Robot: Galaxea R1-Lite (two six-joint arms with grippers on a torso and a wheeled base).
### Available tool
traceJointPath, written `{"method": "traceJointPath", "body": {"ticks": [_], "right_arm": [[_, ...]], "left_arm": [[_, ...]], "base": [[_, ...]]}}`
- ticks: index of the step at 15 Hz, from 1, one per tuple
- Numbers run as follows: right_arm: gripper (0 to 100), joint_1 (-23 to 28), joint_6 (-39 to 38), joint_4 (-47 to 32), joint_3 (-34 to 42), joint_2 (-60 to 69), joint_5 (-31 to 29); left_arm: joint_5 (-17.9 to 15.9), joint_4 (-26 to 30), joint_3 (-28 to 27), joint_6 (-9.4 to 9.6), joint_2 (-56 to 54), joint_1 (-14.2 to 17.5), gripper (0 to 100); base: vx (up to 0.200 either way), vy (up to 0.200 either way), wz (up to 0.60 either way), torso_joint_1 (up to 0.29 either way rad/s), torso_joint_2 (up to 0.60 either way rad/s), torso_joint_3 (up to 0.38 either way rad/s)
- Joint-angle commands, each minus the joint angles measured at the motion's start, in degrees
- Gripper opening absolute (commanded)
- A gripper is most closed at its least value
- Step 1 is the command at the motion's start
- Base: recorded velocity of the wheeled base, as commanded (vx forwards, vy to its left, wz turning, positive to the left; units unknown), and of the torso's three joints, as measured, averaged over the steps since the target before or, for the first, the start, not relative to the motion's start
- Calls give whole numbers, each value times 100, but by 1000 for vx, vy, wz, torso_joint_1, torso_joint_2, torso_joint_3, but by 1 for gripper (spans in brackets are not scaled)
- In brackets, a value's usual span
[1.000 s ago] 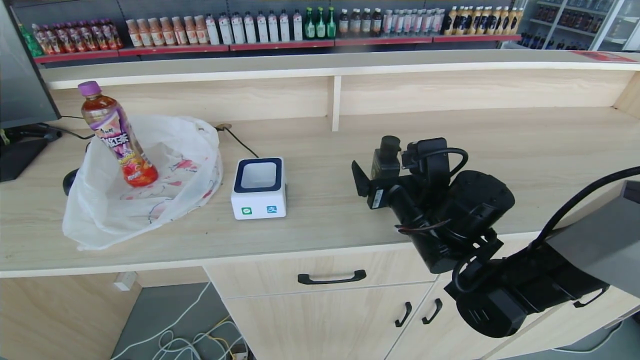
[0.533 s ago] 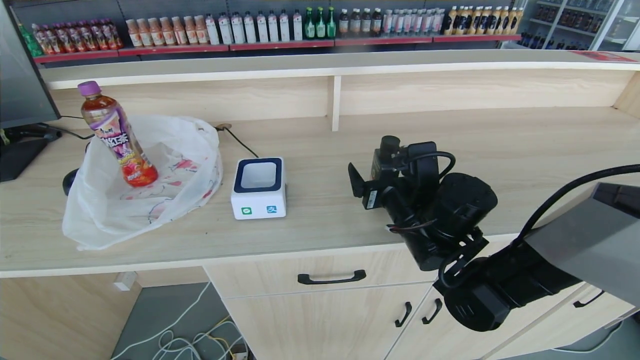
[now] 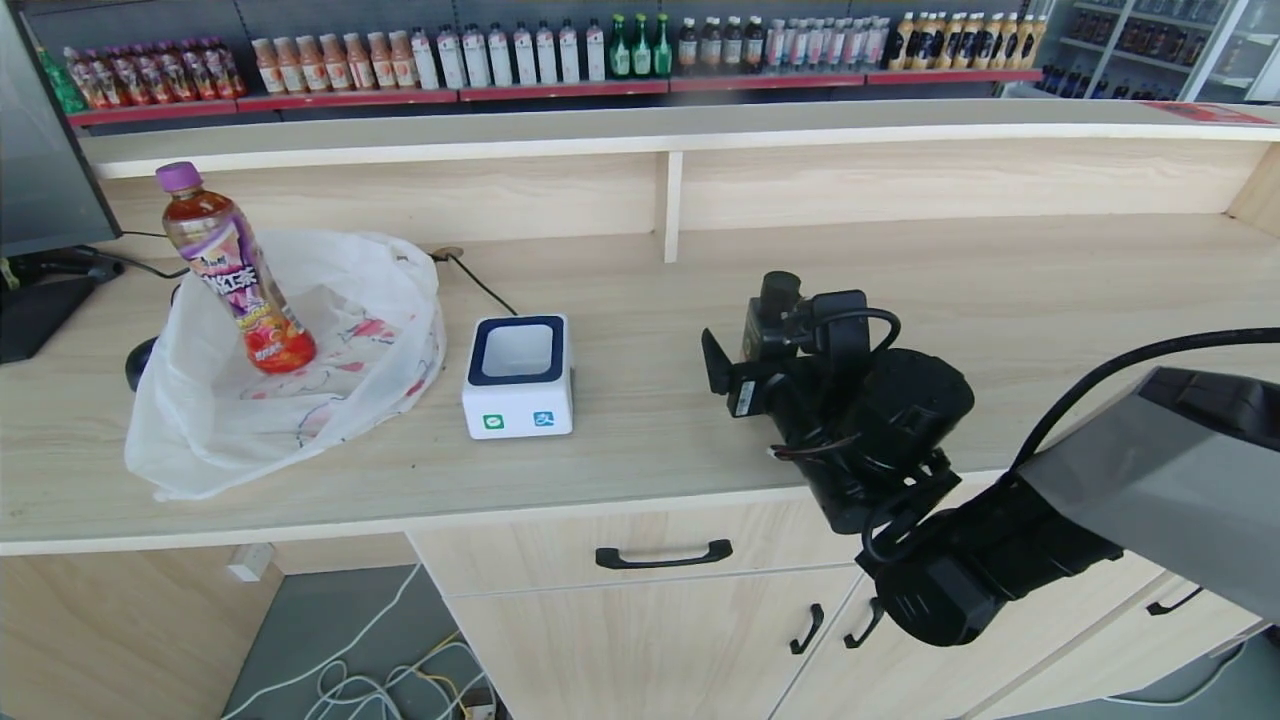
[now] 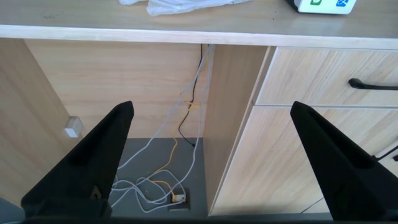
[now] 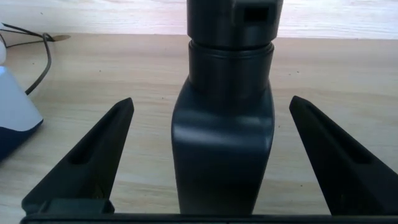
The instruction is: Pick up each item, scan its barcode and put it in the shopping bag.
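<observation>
The right gripper [image 5: 211, 109] edges in around the dark bottle [image 3: 778, 298] on the counter [image 3: 650, 440] — jaws wide, nothing gripped yet (left gripper [image 4: 208, 112] likewise spread, empty). Closing looks next — then the scanner [image 3: 518, 375] and shopping bag [image 3: 200, 430]

Counter [image 3: 640, 330] matt pale wood grain; shopping bag [image 3: 200, 430] thin crinkled translucent plastic; dark bottle [image 5: 224, 137] smooth glossy plastic.
</observation>
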State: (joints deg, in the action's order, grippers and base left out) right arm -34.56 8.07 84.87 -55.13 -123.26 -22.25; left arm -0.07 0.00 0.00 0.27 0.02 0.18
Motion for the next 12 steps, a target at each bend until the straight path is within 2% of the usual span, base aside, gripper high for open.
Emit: {"method": "traceJointPath", "body": {"ticks": [1, 11, 12], "right_arm": [[100, 2, 2, 3, -51, -84, 1], [100, 2, -69, 3, -68, -146, 1], [0, 2, -139, 3, -68, -155, -8]], "left_arm": [[7, -9, 0, 0, -2, -1, 100], [-1, 0, 0, 0, -2, -1, 100], [7, 0, 0, 0, -2, -1, 100]], "base": [[0, 0, 0, 0, 0, 0], [0, 0, 0, 0, 0, 0], [0, 0, 0, 0, 0, 0]]}}
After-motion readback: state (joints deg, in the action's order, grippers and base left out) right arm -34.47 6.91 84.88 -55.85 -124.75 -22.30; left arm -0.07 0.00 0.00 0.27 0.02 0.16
